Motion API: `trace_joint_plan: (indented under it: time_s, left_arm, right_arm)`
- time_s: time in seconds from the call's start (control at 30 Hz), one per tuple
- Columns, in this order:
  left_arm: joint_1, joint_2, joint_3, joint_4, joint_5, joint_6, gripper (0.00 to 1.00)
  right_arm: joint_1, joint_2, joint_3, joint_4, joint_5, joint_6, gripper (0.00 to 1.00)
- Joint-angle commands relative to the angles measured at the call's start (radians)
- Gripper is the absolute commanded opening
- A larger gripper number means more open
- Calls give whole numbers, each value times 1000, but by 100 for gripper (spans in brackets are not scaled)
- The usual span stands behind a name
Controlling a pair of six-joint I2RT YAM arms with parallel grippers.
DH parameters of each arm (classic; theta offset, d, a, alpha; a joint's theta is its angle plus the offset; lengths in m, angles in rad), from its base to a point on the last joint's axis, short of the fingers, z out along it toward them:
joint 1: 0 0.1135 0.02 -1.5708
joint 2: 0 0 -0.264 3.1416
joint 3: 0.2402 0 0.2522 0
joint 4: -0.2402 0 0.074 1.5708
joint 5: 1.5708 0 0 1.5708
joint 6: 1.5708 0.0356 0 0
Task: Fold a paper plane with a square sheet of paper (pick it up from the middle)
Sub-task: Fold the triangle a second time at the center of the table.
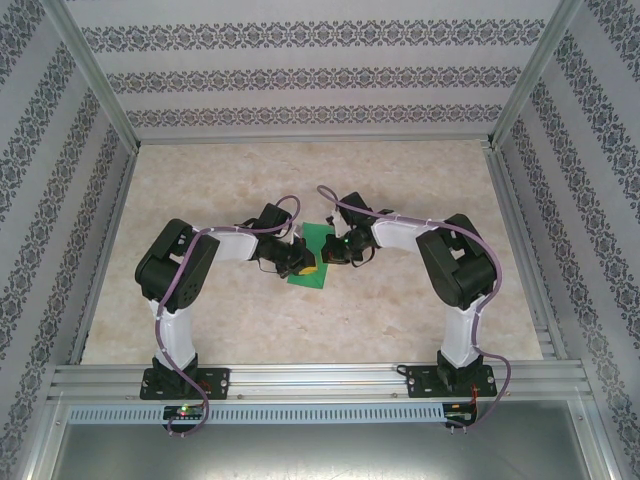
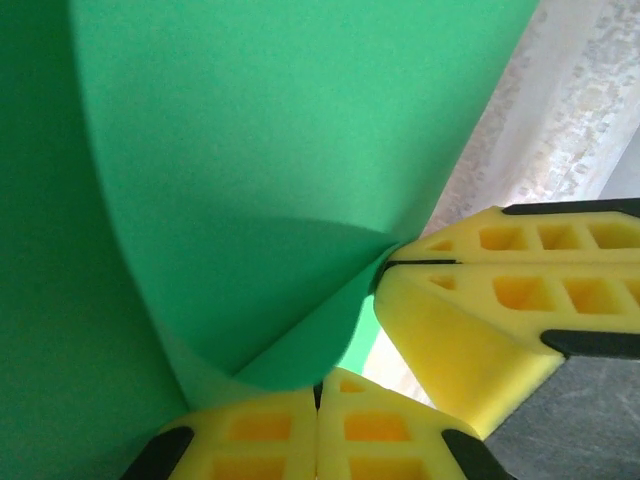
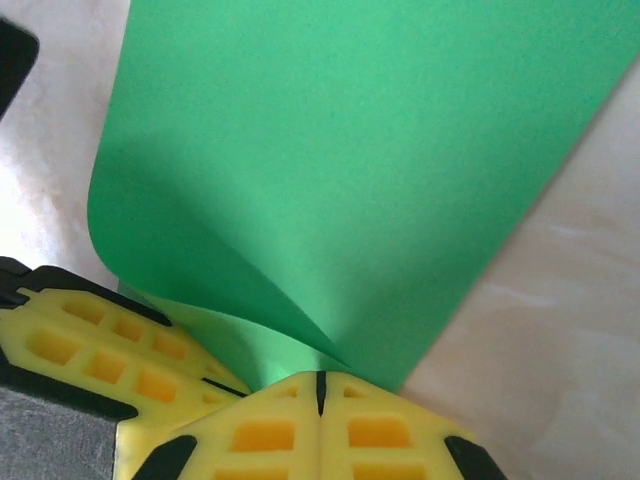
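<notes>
Square sheet of paper (image 1: 320, 238) sits mid table (image 1: 400, 330), curled over. My left gripper (image 2: 320, 388) and right gripper (image 3: 320, 378) are both clamped on its bent edge, tips adjacent. I'd match edges before creasing, no tugging.

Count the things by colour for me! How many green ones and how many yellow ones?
Sheets of green paper: 1
Robot hands with yellow fingers: 2, the left hand and the right hand, both pinching the paper
Total: 3
</notes>
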Motion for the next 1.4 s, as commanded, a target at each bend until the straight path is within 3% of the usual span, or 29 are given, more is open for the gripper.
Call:
trace_joint_plan:
  time_s: [0.0,0.2,0.43,1.07,1.37]
  left_arm:
    - [-7,17,-38,-127,-107,-14,8]
    - [-5,-87,-28,-7,-76,0,14]
    - [11,-73,1,0,-105,-4,15]
    - [16,9,100,-165,-221,108,12]
    - [136,18,54,-196,-202,158,11]
  right_arm:
    - [9,42,24,-59,63,-37,2]
    - [8,75,20,-115,122,-101,0]
    - [7,91,24,-127,134,-135,0]
    - [7,111,42,-160,142,-147,0]
    - [7,115,44,-202,197,-177,0]
